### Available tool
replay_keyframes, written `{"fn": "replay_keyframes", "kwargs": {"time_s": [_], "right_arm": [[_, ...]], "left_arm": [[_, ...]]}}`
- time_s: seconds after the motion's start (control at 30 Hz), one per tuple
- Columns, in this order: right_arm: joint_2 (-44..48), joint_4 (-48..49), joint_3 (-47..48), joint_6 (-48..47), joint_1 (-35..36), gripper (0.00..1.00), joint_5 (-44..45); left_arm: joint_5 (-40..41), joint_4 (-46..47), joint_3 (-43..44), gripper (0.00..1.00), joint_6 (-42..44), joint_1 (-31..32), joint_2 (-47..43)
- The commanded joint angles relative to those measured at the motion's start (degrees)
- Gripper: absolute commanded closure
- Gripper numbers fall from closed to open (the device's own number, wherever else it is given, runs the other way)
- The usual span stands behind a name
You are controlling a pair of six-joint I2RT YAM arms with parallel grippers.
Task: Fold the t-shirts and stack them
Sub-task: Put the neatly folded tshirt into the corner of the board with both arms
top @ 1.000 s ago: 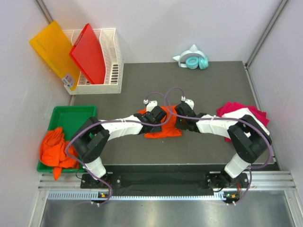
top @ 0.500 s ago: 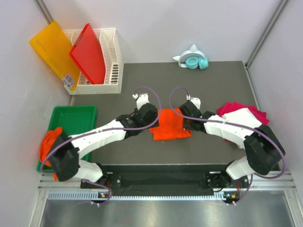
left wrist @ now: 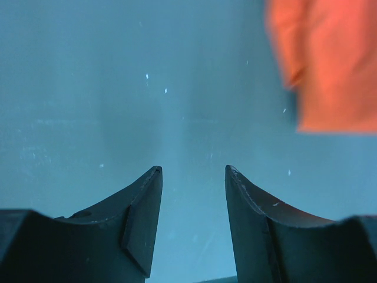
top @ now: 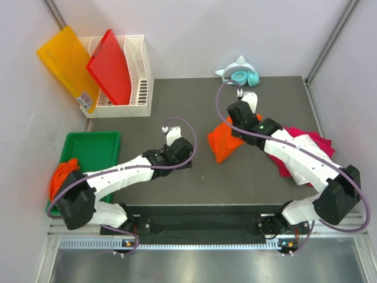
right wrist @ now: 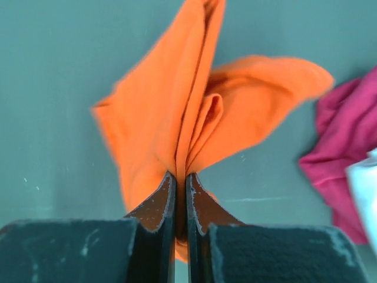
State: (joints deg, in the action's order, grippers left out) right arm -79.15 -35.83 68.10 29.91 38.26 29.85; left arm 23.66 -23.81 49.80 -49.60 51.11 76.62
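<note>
Cloth of an orange t-shirt (right wrist: 153, 124) is hanging bunched from our right gripper (right wrist: 181, 175), whose jaws are clamping together on a fold of it over the dark mat (top: 177, 100), near the pink t-shirt (top: 318, 140). Our left gripper (left wrist: 191, 171) is hovering over bare mat nearby, jaws apart and empty. More orange t-shirts (top: 62, 177) are lying heaped in the green tray (top: 88, 137).

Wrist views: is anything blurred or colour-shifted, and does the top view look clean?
Left wrist: the orange shirt is smeared at its edges, the left fingers crisp, the table tinted teal. Right wrist: same teal cast, shirt's outer edges soft, right fingers sharp. Top external: sharp, evenly lit, table dark grey.
</note>
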Motion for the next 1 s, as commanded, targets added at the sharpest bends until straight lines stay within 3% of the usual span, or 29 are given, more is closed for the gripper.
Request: {"fn": "replay_keyframes", "kwargs": {"time_s": [0.0,0.2,0.97], "right_arm": [[1.81,-3.97,8.62,-2.22,-2.05,1.00,6.53],[2.51,-8.37,15.66,-4.33,-5.12,1.00,10.22],[8.14,-19.36,22.17,-12.77,-21.38,1.00,19.72]], "left_arm": [[-1.51,0.35,-0.93,0.48,-0.84,1.36,0.20],[-2.56,0.61,-1.99,0.49,-0.67,2.15,0.64],[-9.33,3.51,-1.55,0.50,3.81,2.50,4.94]]}}
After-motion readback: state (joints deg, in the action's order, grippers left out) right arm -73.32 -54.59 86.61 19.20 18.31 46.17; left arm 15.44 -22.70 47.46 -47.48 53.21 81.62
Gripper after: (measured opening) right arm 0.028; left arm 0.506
